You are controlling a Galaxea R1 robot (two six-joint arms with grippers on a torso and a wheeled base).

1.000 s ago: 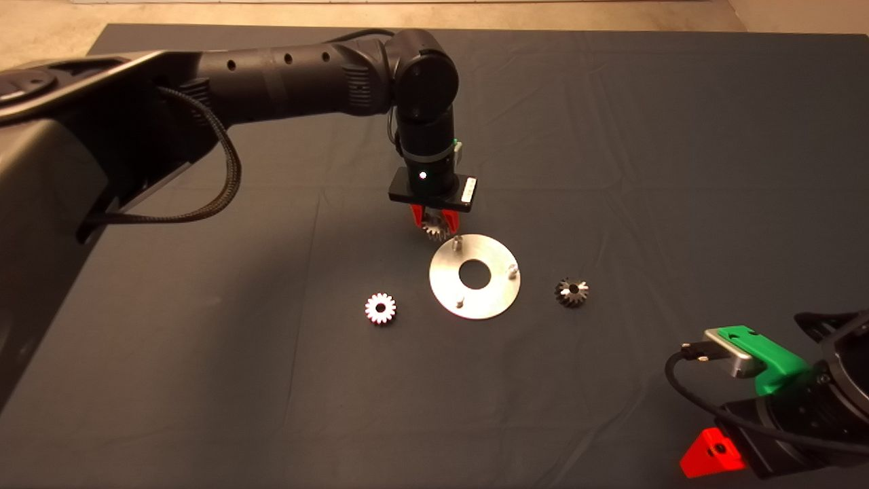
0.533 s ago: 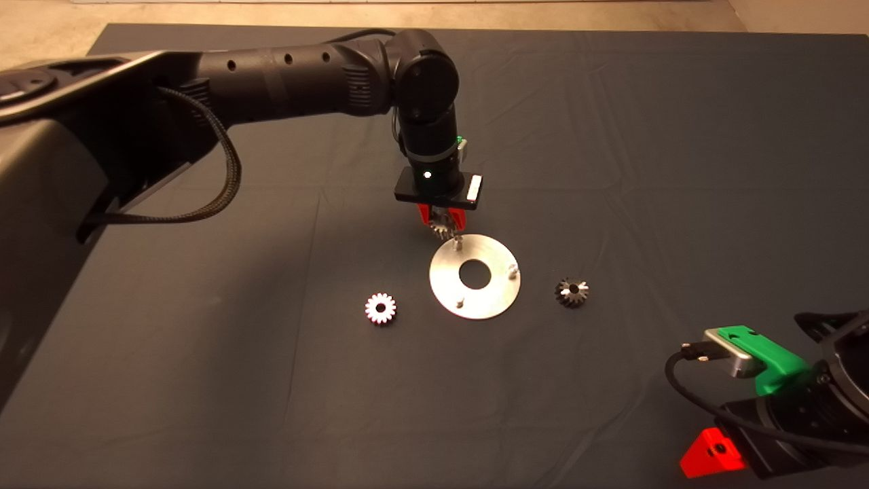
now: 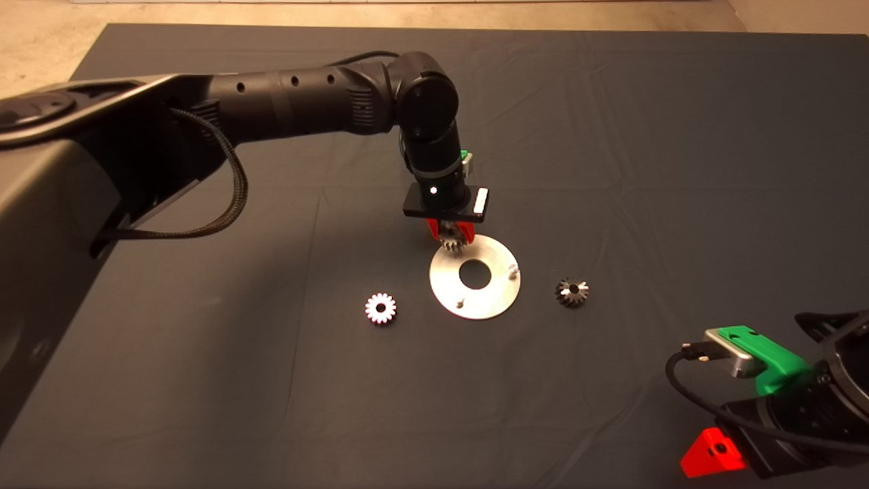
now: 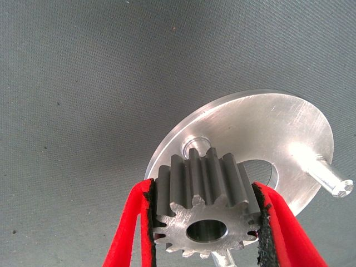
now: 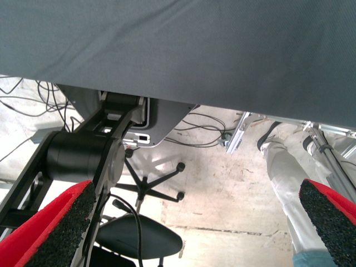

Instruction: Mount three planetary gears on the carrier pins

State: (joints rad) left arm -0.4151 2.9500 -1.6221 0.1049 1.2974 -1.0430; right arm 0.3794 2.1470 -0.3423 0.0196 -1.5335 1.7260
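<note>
My left gripper (image 3: 451, 239) is shut on a silvery planetary gear (image 3: 451, 243) at the far-left rim of the round silver plate (image 3: 490, 300). The gear hides the carrier pin there, so I cannot tell whether it sits on that pin. Two other pins (image 3: 513, 269) (image 3: 460, 301) stand bare. In the left wrist view the red fingers (image 4: 130, 233) clamp the gear (image 4: 203, 192) in front of the plate (image 4: 267, 125), with one pin (image 4: 331, 181) sticking out. A bright gear (image 3: 381, 308) lies left of the plate, a darker gear (image 3: 571, 292) right of it.
My right gripper (image 3: 713, 456) is parked at the lower right edge, and it (image 5: 192, 219) is open in its own view. That view looks past the mat edge to the floor, an office chair base (image 5: 150, 186), cables and a person's leg (image 5: 283, 167).
The left gripper has carried its gear right and down, from beside the plate's far-left pin to over it. The right arm and the loose gears have not moved.
</note>
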